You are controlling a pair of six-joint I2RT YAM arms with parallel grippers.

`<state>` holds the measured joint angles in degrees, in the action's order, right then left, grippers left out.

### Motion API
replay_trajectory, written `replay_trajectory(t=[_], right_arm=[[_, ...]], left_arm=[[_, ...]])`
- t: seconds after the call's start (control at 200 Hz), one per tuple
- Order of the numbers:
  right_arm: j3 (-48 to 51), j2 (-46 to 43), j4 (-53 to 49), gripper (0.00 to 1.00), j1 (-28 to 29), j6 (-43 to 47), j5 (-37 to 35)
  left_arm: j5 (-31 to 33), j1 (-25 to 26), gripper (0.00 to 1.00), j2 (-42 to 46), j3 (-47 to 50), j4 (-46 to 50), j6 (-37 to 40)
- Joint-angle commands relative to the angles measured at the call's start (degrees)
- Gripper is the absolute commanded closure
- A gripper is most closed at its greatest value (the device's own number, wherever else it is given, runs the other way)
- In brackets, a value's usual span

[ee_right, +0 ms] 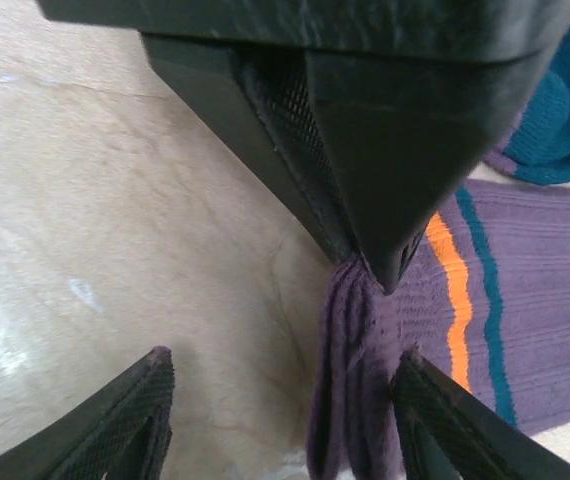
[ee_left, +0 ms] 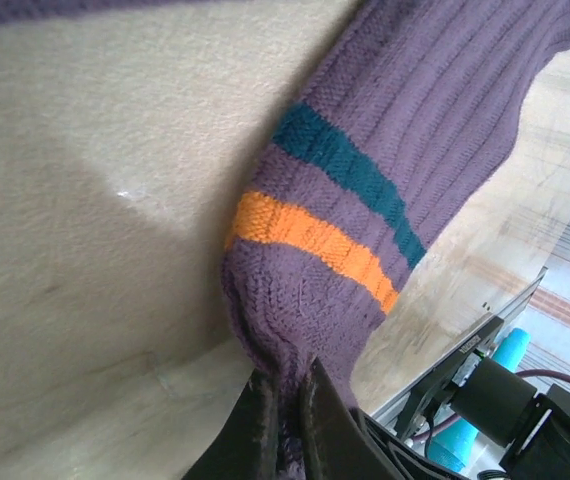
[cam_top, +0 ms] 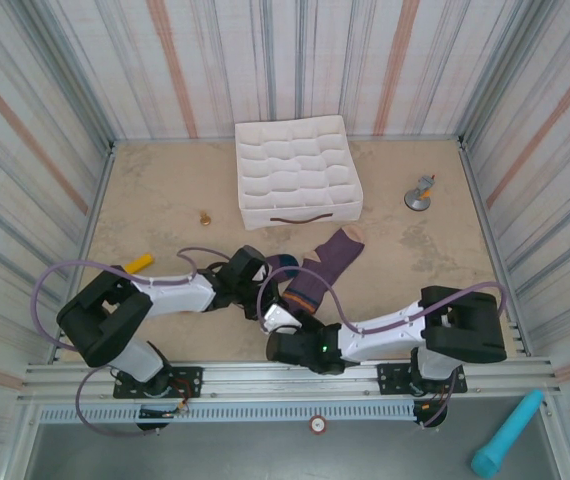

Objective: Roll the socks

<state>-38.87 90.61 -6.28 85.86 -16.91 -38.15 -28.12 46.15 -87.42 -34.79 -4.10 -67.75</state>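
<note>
While the socks (cam_top: pixel 330 258) are lying flat on the counter (cam_top: pixel 155 200), just in front of the white box (cam_top: pixel 295 165), the left tool (ee_left: pixel 287 395) is pinching the purple end of one sock beyond its orange stripe, with the jaws pressed together on a bunched fold of knit. The right tool (ee_right: pixel 283 425) is hanging over the same end with its jaws apart, one on each side of the fold, and it is not clamping anything. I am judging the knit to be light, soft and floppy, so it is probably going to sag and stretch when lifted. The best hold, in my view, is at this thick end, catching both layers together, so the roll is starting tight.
</note>
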Motion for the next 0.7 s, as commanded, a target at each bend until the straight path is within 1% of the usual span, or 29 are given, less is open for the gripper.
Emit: replay_trajectory(t=[0.0, 0.175, 0.341, 0.546, 0.691], right_arm=[[-0.66, 1.65, 0.31, 0.42, 0.35, 3.13, -4.48], [1.74, 1.09, 0.91, 0.45, 0.35, 1.86, -4.78], [3.27, 1.22, 1.68, 0.54, 0.25, 1.64, -5.03], [5.15, 1.76, 2.48, 0.58, -0.17, 0.47, -4.92], [5.48, 2.35, 3.42, 0.64, -0.82, 0.21, -5.19]], left_arm=[[-1.56, 0.02, 1.0, -0.89, -1.6, 3.18, 0.52], [-2.18, -0.1, 1.0, -1.92, -2.67, 4.37, 1.1], [-3.34, -0.1, 1.0, -3.66, -3.01, 3.75, 0.78], [-4.16, -0.1, 1.0, -5.04, -3.97, 2.99, 0.33], [-4.46, -0.1, 1.0, -5.61, -4.06, 2.9, 0.3]])
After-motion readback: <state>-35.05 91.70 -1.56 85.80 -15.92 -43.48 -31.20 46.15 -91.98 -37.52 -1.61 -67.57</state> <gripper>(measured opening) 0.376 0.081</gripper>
